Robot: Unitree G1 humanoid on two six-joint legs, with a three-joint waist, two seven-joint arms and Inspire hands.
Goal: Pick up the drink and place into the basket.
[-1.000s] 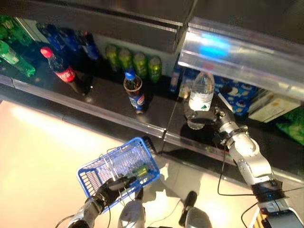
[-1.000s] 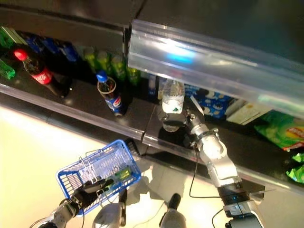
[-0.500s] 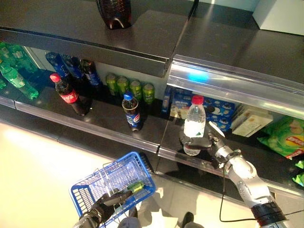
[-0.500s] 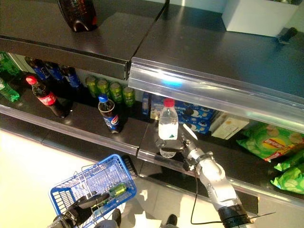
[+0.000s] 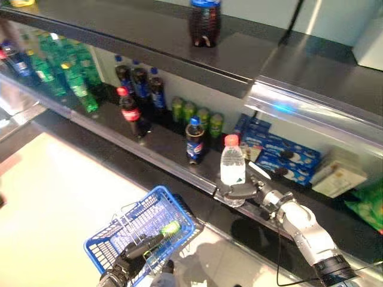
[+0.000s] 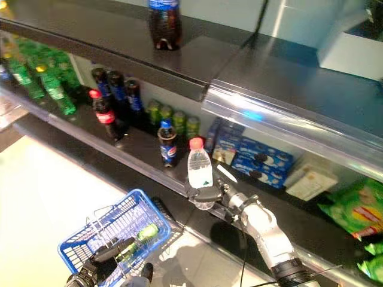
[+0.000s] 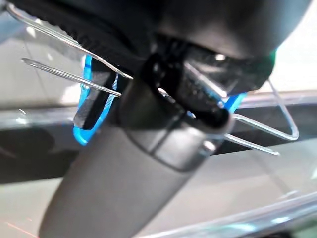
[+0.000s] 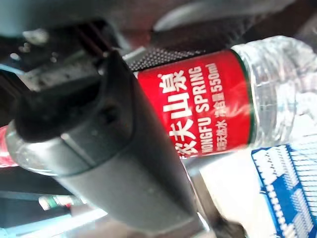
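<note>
My right hand (image 5: 246, 190) is shut on a clear water bottle (image 5: 232, 173) with a red cap, held upright at the front edge of the lower shelf (image 5: 179, 173). In the right wrist view the thumb (image 8: 114, 148) lies across the bottle's red label (image 8: 208, 109). My left hand (image 5: 133, 260) is shut on the wire handles (image 7: 69, 74) of the blue basket (image 5: 122, 236), which hangs low at the left in front of the shelf. A green drink (image 5: 170, 228) lies in the basket.
On the lower shelf stand a dark cola bottle with a blue label (image 5: 194, 140), a red-capped cola bottle (image 5: 128, 110), green cans (image 5: 197, 115), green bottles (image 5: 66, 75) and blue boxes (image 5: 281, 155). A dark bottle (image 5: 204, 21) stands on the upper shelf. Green bags (image 6: 359, 215) lie at the right.
The whole picture has shifted, so the camera has moved. My right hand still holds the water bottle, now at the shelf's front edge. The basket still hangs from my left hand.
</note>
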